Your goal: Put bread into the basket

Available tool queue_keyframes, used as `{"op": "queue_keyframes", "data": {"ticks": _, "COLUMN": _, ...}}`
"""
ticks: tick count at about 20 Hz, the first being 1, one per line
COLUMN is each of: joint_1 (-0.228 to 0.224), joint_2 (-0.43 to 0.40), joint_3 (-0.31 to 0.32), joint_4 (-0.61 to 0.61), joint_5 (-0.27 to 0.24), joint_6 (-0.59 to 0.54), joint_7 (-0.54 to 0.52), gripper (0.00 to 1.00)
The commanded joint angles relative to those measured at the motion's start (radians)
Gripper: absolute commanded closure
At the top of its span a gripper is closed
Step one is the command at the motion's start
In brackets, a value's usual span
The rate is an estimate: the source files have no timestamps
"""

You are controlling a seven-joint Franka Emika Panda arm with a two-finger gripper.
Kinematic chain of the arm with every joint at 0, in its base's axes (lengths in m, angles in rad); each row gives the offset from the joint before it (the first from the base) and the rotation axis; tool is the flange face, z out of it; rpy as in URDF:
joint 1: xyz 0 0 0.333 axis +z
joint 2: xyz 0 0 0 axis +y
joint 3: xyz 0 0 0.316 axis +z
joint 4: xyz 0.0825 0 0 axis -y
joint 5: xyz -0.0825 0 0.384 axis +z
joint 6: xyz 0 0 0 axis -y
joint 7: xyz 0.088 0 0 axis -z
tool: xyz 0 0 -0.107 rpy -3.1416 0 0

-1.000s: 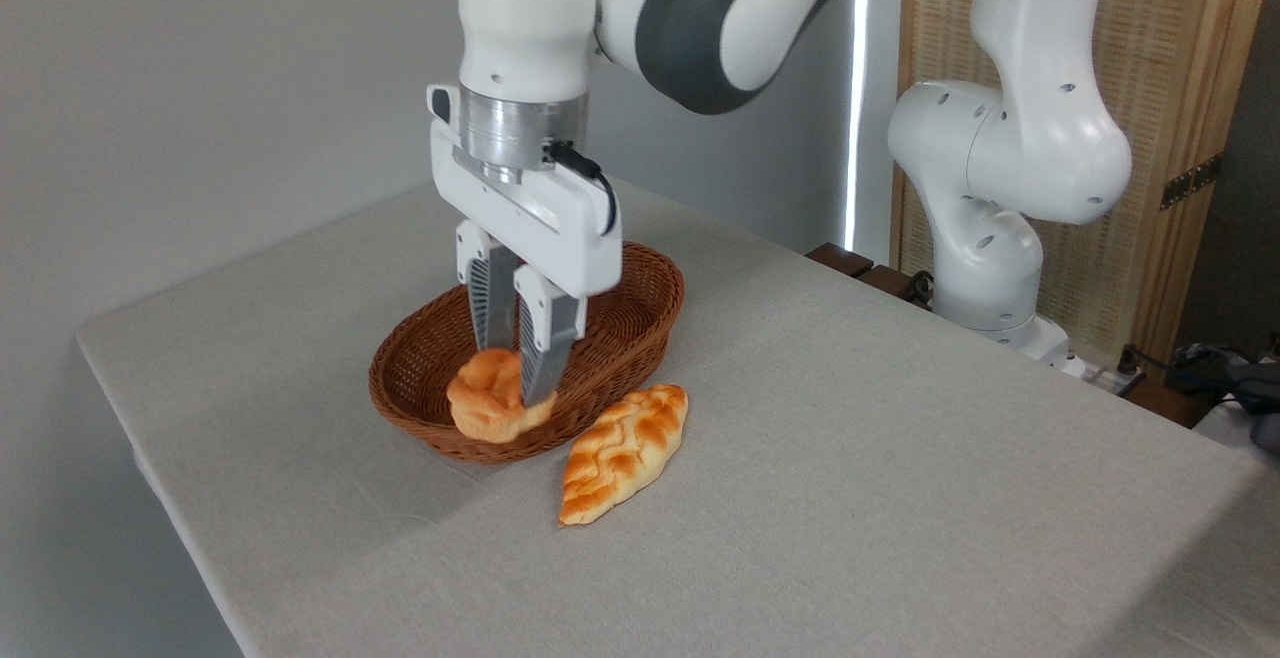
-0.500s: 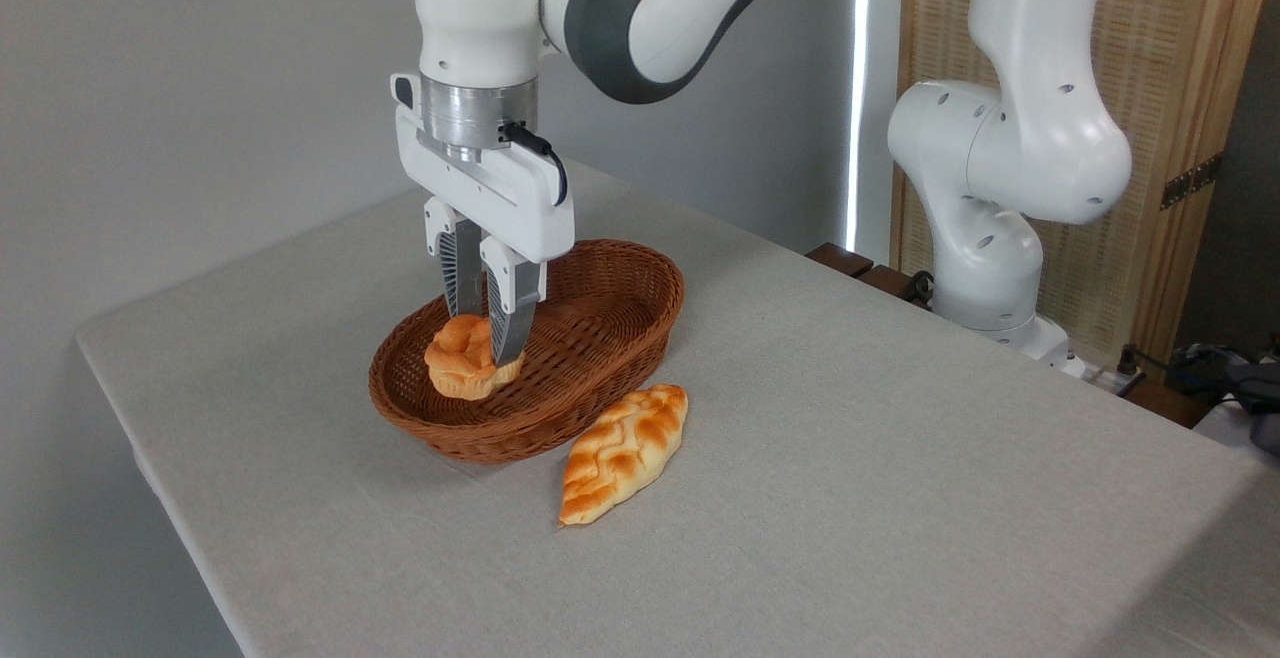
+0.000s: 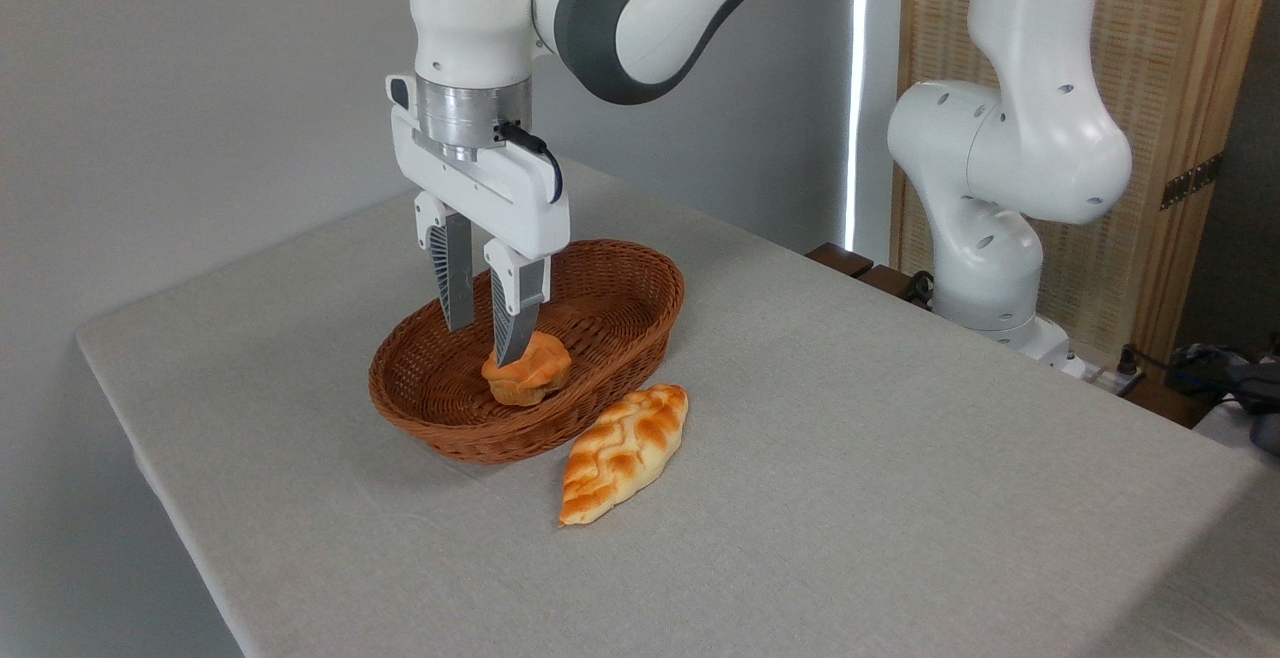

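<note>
Since the fingers parted within the last half second, this entry records the moment just after release.

Change: a moment ago the bread (image 3: 526, 381) hung pinched between the fingers over the left part of the basket (image 3: 640, 333); now it sits loose on the woven floor, further right than where it was held, apparently having dropped and rolled or tipped a little.

Claw (image 3: 485, 338): fingers spread apart with a clear gap between them, nothing held; it hangs upright above the basket's interior.

Bread, location: inside the basket, roughly mid-length and toward the near wall, resting slightly tilted on the weave.

Bread relative to claw: below and just to the right of the right-hand fingertip, which overlaps its top left edge in this view; whether tip and bun touch cannot be told. The bun is not between the fingers.

Basket: oval wicker, on the surface (image 3: 900, 458), upright and seemingly undisturbed.

Other bread: a leaf-shaped loaf (image 3: 624, 452) lies on the surface just beside the basket's near right rim, outside it.

Task standing: judged as good as done, the bun being within the rim and free of the grip.

Remaining step: likely only a straight lift of the claw clear of the basket.

Risk: that fingertip could nudge the bun if the arm moves sideways.
</note>
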Motion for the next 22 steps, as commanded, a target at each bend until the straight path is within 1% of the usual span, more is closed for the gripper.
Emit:
{"op": "queue_keyframes", "data": {"ticks": 1, "joint_1": 0.007, "joint_2": -0.004, "joint_3": 0.014, "joint_4": 0.007, "joint_5": -0.006, "joint_6": 0.009, "joint_7": -0.005, "gripper": 0.00}}
{"op": "queue_keyframes", "data": {"ticks": 2, "joint_1": 0.009, "joint_2": -0.004, "joint_3": 0.026, "joint_4": 0.007, "joint_5": 0.005, "joint_6": 0.009, "joint_7": -0.002, "gripper": 0.00}}
{"op": "queue_keyframes", "data": {"ticks": 4, "joint_1": 0.013, "joint_2": -0.004, "joint_3": 0.073, "joint_4": 0.007, "joint_5": 0.043, "joint_6": 0.009, "joint_7": 0.000, "gripper": 0.00}}
{"op": "queue_keyframes", "data": {"ticks": 7, "joint_1": 0.024, "joint_2": -0.005, "joint_3": 0.121, "joint_4": 0.007, "joint_5": 0.066, "joint_6": -0.006, "joint_7": 0.006, "gripper": 0.00}}
{"op": "queue_keyframes", "data": {"ticks": 8, "joint_1": 0.025, "joint_2": -0.005, "joint_3": 0.132, "joint_4": 0.007, "joint_5": 0.069, "joint_6": -0.018, "joint_7": 0.023, "gripper": 0.00}}
{"op": "queue_keyframes", "data": {"ticks": 11, "joint_1": 0.030, "joint_2": -0.008, "joint_3": 0.138, "joint_4": 0.010, "joint_5": 0.069, "joint_6": -0.069, "joint_7": 0.076, "gripper": 0.00}}
{"op": "queue_keyframes", "data": {"ticks": 12, "joint_1": 0.045, "joint_2": -0.011, "joint_3": 0.136, "joint_4": 0.016, "joint_5": 0.071, "joint_6": -0.101, "joint_7": 0.096, "gripper": 0.00}}
{"op": "queue_keyframes", "data": {"ticks": 13, "joint_1": 0.054, "joint_2": -0.011, "joint_3": 0.136, "joint_4": 0.028, "joint_5": 0.072, "joint_6": -0.132, "joint_7": 0.125, "gripper": 0.00}}
{"op": "queue_keyframes", "data": {"ticks": 15, "joint_1": 0.056, "joint_2": -0.011, "joint_3": 0.136, "joint_4": 0.042, "joint_5": 0.074, "joint_6": -0.175, "joint_7": 0.188, "gripper": 0.00}}
{"op": "queue_keyframes", "data": {"ticks": 16, "joint_1": 0.058, "joint_2": -0.011, "joint_3": 0.138, "joint_4": 0.045, "joint_5": 0.072, "joint_6": -0.184, "joint_7": 0.198, "gripper": 0.00}}
{"op": "queue_keyframes", "data": {"ticks": 18, "joint_1": 0.081, "joint_2": -0.016, "joint_3": 0.136, "joint_4": 0.048, "joint_5": 0.072, "joint_6": -0.190, "joint_7": 0.201, "gripper": 0.00}}
{"op": "queue_keyframes", "data": {"ticks": 22, "joint_1": 0.090, "joint_2": -0.027, "joint_3": 0.147, "joint_4": 0.048, "joint_5": 0.065, "joint_6": -0.193, "joint_7": 0.201, "gripper": 0.00}}
